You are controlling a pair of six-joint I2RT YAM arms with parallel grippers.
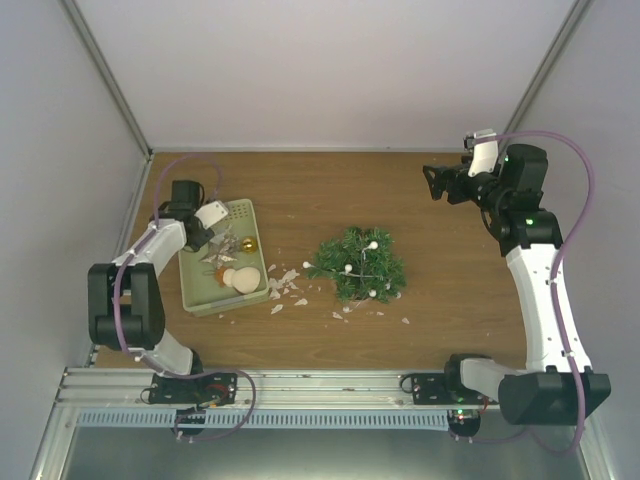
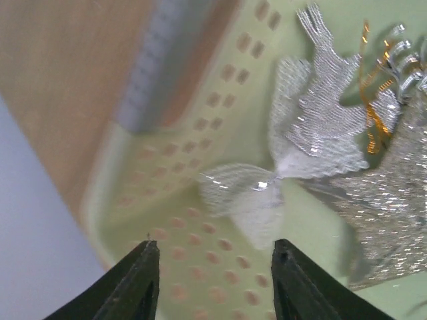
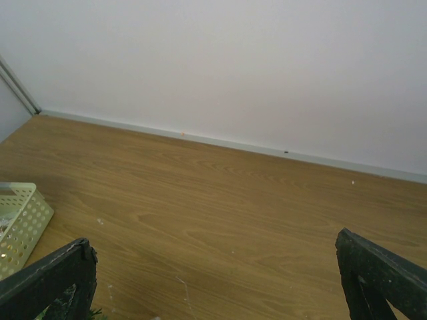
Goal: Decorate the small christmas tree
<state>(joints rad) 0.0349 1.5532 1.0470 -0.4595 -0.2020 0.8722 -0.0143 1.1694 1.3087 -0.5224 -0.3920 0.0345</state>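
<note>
Where the left gripper [image 2: 213, 243] reaches down into the one pale green tray [image 2: 227, 73], its two black fingers stand moderately apart with nothing between them. One silver mesh bow [image 2: 257, 200] lies just ahead of the fingertips; the blurred left wrist view does not show whether they touch. Beside the bow lie one silver glitter piece [image 2: 393, 200] and one curl of gold ribbon [image 2: 369, 113]. The overhead view shows two further items in the tray: one gold ball [image 1: 248, 244] and one orange-and-white rounded ornament [image 1: 238, 279]. The right gripper [image 3: 213, 237] is spread wide and empty. It is held over the far right part of the wooden table [image 1: 300, 190], with only bare wood and a corner of the tray ahead of it. The single small christmas tree [image 1: 358, 265] sits near the middle of the table, to the right of the tray and well apart from both grippers. From above it cannot be told whether it stands upright or leans. Four small white beads [image 1: 372, 244] can be made out among its branches. White scraps [image 1: 285, 283] are scattered on the wood between tray and tree and along the tree's near side. They are too small to count reliably.
</note>
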